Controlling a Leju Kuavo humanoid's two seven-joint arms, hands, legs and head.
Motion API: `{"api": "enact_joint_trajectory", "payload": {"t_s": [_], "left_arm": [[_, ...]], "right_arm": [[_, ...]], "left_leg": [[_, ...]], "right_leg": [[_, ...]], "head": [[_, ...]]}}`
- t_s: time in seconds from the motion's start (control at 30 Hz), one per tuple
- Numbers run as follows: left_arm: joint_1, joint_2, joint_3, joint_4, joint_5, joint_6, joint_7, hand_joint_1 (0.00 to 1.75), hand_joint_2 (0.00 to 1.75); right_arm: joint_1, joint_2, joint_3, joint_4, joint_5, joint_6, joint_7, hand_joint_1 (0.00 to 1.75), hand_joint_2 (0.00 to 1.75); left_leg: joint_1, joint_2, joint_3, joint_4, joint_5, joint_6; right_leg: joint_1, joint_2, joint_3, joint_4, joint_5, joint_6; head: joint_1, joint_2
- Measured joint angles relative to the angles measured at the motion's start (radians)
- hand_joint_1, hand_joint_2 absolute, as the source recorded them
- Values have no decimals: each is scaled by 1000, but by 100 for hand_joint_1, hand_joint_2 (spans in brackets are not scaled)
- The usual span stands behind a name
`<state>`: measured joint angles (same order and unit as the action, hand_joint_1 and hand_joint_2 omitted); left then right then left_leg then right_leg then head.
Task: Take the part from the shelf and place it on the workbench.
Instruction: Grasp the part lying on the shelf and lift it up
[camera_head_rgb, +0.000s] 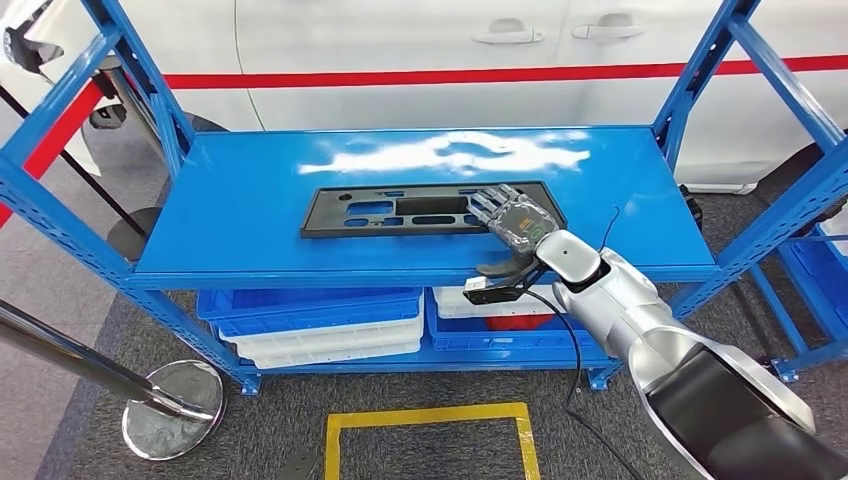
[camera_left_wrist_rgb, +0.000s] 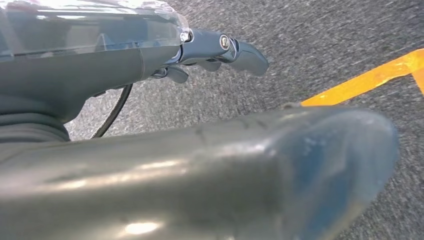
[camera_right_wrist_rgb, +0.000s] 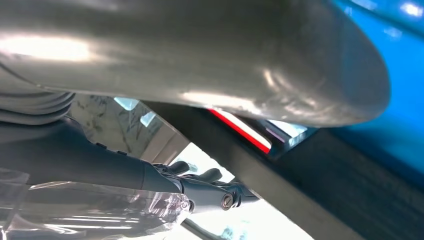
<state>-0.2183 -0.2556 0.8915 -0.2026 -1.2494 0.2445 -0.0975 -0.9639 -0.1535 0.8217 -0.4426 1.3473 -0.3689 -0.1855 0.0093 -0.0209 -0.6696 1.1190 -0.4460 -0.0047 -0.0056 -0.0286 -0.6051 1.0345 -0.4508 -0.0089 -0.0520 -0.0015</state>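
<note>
A chrome stanchion base stands on the grey carpet floor at left. The flat black slotted plastic part lies on the top of the blue metal shelf. The right hand rests on the part's right end, fingers over it, thumb over the shelf edge; a firm grip cannot be confirmed. The left hand hangs over the carpet, fingers open, holding nothing.

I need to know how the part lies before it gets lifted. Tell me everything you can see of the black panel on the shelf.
The black panel is a flat, long, matte piece, plastic by its look, with several slots cut through it. It lies flat on the blue shelf, lengthwise along it. The right hand rests on its right end, fingers spread over it.
</note>
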Motion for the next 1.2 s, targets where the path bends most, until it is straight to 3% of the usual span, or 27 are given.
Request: {"api": "enact_joint_trajectory", "payload": {"t_s": [0.07, 0.2, 0.27, 0.33, 0.37, 0.4, 0.43, 0.5, 0.53, 0.57, 0.7, 0.73, 0.8, 0.87, 0.9, 0.93, 1.0, 1.07, 1.2], "left_arm": [[-1, 0, 0, 0, 1, -1, -1, 0, 0], [0, 1, 0, 0, 1, -2, -6, 0, 0], [-2, 0, 0, 0, 0, -2, -9, 0, 0], [-2, 0, 0, 0, 0, -2, -9, 0, 0], [-1, 0, 0, 0, 0, -2, -8, 0, 0], [-1, 0, 0, 0, 0, -2, -8, 0, 0], [0, 0, 0, 0, 0, -2, -8, 0, 0], [0, 0, 0, 0, -1, -2, -7, 0, 0], [1, 0, 0, 0, -2, -3, -7, 0, 0], [0, 0, 0, 0, -4, -4, -7, 0, 0], [1, 2, 0, 0, -7, -11, -6, 0, 0], [0, 2, 0, 0, -8, -12, -6, 0, 0], [-1, 2, -2, 0, -10, -14, -12, 0, 0], [0, 2, -3, 0, -10, -15, -20, 0, 0], [1, 2, -3, 0, -10, -15, -21, 0, 0], [2, 2, -3, 0, -10, -14, -19, 0, 0], [2, 2, -3, 0, -10, -12, -16, 0, 0], [1, 2, -3, 0, -10, -11, -16, 0, 0], [3, 3, -3, 0, -10, -9, -15, 0, 0]], "right_arm": [[-2, 0, 0, 0, 0, 2, 2, 0, 0], [-4, 1, 0, 1, 0, 4, 3, 0, 0], [-8, 10, -1, 2, 1, 6, 3, 0, 0], [-8, 25, -1, 5, 1, 8, 3, 0, 0], [-6, 31, -2, 8, 1, 9, 3, 0, 0], [-5, 37, -2, 10, 1, 9, 3, 0, 0], [-5, 42, -2, 12, 1, 9, 4, 0, 0], [-6, 51, -4, 14, 1, 9, 6, 0, 0], [-8, 55, -6, 15, 1, 9, 7, 0, 0], [-8, 59, -7, 16, 2, 9, 8, 0, 0], [-6, 59, -10, 19, 3, 9, 8, 0, 0], [-8, 54, -11, 19, 3, 9, 8, 0, 0], [-9, 39, -11, 19, 3, 9, 8, 0, 0], [-6, 25, -11, 19, 3, 10, 7, 0, 87], [-3, 18, -11, 19, 4, 10, 6, 0, 131], [-2, 14, -11, 19, 6, 10, 5, 0, 175], [-1, 9, -11, 19, 12, 10, 8, 0, 175], [-2, 7, -11, 19, 18, 10, 16, 0, 175], [-1, 7, -11, 19, 33, 12, 34, 0, 175]], "left_leg": [[-5, -5, 34, -77, 23, 11], [-2, -9, 50, -99, 17, 37], [0, -9, 64, -104, 19, 43], [0, -8, 67, -103, 20, 44], [1, -8, 68, -102, 20, 43], [1, -8, 69, -101, 18, 41], [2, -8, 71, -99, 15, 39], [3, -8, 76, -96, 6, 30], [3, -7, 76, -93, 2, 24], [2, -5, 74, -91, -2, 18], [-1, 4, 71, -75, -17, -5], [0, 7, 62, -52, -33, -9], [1, 9, 14, 51, -87, -15], [1, 9, -51, 167, -134, -17], [1, 9, -67, 187, -135, -17], [1, 9, -64, 171, -117, -14], [-1, 7, -13, 45, -42, -4], [-5, 3, 31, -62, -1, 8], [-10, 0, 47, -96, 23, 29]], "right_leg": [[1, 3, 0, 0, -2, 8], [-6, 11, -8, 37, -3, 30], [-9, 16, -49, 115, -42, 36], [-12, 18, -116, 232, -91, 41], [-15, 18, -140, 266, -98, 43], [-18, 18, -148, 267, -87, 45], [-21, 17, -137, 230, -55, 46], [-23, 11, -87, 102, 21, 46], [-20, 7, -68, 48, 36, 43], [-17, 4, -58, 18, 43, 37], [-13, 5, -50, 5, 38, 10], [-14, 4, -46, 2, 37, 4], [-12, 0, -39, 0, 33, -4], [-7, -1, -37, 0, 31, -8], [-5, -1, -35, 0, 30, -9], [-3, -1, -33, 0, 29, -10], [0, 1, -28, 0, 26, -9], [1, 3, -25, 1, 25, -4], [1, 6, -23, 2, 18, 19]], "head": [[0, 0], [0, 0], [0, 0], [0, 0], [0, 0], [0, 0], [0, 0], [0, 0], [0, 0], [0, 0], [-1, 0], [-1, 0], [-1, 0], [-1, 0], [-1, 0], [-1, 0], [-1, 0], [-1, 0], [-1, 0]]}}
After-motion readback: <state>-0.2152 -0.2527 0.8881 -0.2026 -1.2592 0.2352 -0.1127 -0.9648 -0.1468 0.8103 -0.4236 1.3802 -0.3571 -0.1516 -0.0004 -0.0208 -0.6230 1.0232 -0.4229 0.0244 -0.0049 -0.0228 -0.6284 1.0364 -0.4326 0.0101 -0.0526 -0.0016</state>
